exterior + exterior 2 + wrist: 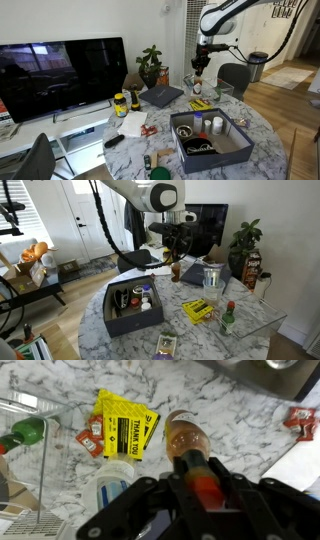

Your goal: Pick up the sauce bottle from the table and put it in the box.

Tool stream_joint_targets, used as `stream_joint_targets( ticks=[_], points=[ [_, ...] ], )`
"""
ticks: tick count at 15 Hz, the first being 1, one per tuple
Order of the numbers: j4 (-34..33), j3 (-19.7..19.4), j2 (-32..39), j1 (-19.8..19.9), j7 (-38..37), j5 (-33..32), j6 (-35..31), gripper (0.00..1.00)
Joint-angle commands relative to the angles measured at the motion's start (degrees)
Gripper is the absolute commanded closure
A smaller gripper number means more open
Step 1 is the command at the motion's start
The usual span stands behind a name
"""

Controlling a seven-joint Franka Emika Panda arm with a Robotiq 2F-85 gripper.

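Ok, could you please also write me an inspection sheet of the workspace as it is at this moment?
Surface: round marble table, crowded.
Job's things: sauce bottle upright under the gripper, outside the box; box holds small bottles and dark items.
Clutter: yellow packet, green bottle, red sachets, jar with yellow lid, flat dark slab.
Grippers: gripper shut on the sauce bottle's top; it is lifted.
Cables: black cable hangs from the arm, beside the table.
Surroundings: television, plant, chair.
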State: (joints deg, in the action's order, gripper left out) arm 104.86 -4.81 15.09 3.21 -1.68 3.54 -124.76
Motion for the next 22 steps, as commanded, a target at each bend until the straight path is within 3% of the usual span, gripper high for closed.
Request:
stream_joint_targets(
  ticks=[1,4,8,9,11,12,18,20,22],
  points=[
    [13.0,1.0,-13.2,2.1,8.2,3.7,4.7,0.92],
    [22.3,0.5,-21.0,1.6,12.6,6.6,7.2,0.92],
    [28.6,-1.0,-25.3,0.7,21.1,16.9,10.8,0.92],
    [24.9,-0.3,-21.4,0.8,16.8,12.1,9.4,0.69],
    [27.0,-0.6,-23.0,0.6,19.1,14.8,9.8,0.69],
    [27.4,-0.7,-23.4,0.6,19.5,15.1,9.8,0.92],
    [29.2,2.3,-23.2,-0.5,12.5,5.3,4.1,0.92],
    [30.7,2.9,-24.0,-1.1,14.0,2.6,1.3,0.92],
    [32.4,2.5,-24.7,-1.8,18.3,5.1,-2.0,0.92]
  ],
)
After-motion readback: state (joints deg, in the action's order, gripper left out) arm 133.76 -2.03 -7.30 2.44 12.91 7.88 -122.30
